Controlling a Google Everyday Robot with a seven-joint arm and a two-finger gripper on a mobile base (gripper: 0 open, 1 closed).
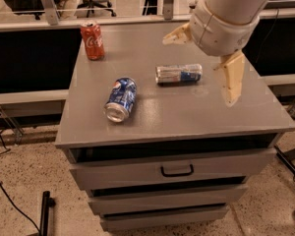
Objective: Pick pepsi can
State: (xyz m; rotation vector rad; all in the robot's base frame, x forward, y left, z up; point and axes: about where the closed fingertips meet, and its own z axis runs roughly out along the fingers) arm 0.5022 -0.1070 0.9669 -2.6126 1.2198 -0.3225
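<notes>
End effector (pixel 199 71) hangs empty in the upper right of the frame, its two fingers spread wide above the bench (pixel 187 119). Nearest to it lies the slim silver-and-blue can (pixel 179 74), so a careless descent would likely catch the wrong can. The pepsi can (pixel 121 99) lies on its side left of centre, well apart from the fingers. A glancing touch could roll it toward the bench's left edge. The red cola can (pixel 92 41) stands at upper left.
</notes>
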